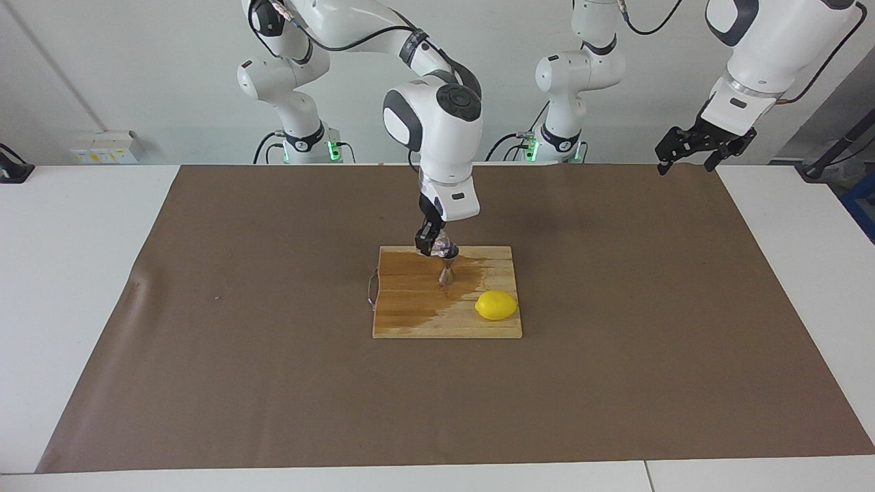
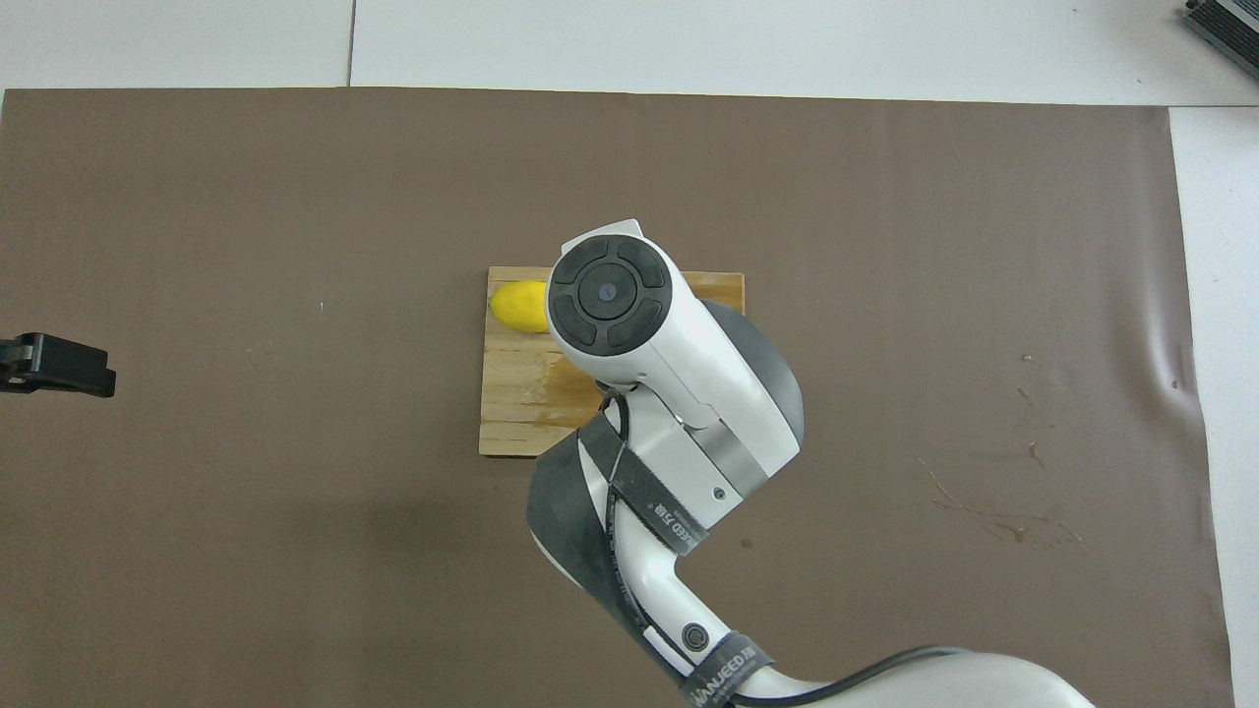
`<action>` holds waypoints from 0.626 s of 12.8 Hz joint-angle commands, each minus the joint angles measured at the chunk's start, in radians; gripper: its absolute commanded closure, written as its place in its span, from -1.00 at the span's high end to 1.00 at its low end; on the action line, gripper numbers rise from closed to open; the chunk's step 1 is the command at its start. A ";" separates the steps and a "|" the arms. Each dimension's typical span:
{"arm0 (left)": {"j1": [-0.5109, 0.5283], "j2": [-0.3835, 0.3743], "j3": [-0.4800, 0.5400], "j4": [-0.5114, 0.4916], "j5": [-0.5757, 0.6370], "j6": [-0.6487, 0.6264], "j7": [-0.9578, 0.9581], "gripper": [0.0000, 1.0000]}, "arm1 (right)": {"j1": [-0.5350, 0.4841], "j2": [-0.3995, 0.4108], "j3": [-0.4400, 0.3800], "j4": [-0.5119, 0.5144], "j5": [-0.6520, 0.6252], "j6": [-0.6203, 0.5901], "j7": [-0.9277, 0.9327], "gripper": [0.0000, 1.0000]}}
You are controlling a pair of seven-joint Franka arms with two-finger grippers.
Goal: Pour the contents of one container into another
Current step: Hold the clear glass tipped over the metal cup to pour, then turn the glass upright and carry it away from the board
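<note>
My right gripper (image 1: 435,244) is shut on the small clear glass cup (image 1: 446,243) and holds it tilted just over the steel jigger (image 1: 448,272). The jigger stands upright on the wooden board (image 1: 410,321), in its half nearer to the robots. A dark wet patch spreads over the board around the jigger. In the overhead view the right arm hides the cup, the jigger and its own gripper. My left gripper (image 1: 687,158) waits open and empty, raised over the left arm's end of the brown mat; it also shows in the overhead view (image 2: 54,365).
A yellow lemon (image 1: 496,305) lies on the board, farther from the robots than the jigger, toward the left arm's end; it shows in the overhead view (image 2: 521,307) too. The board (image 2: 511,413) lies mid-mat on a brown mat (image 1: 205,342).
</note>
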 commanded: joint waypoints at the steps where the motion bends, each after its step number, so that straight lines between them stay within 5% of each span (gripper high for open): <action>1: 0.009 -0.020 -0.005 -0.020 0.009 -0.003 -0.001 1.00 | -0.027 -0.028 -0.001 0.012 0.041 0.004 0.002 -1.00; 8: 0.009 -0.020 -0.005 -0.020 0.009 -0.005 -0.001 1.00 | -0.185 -0.155 0.003 -0.064 0.356 0.111 -0.245 -1.00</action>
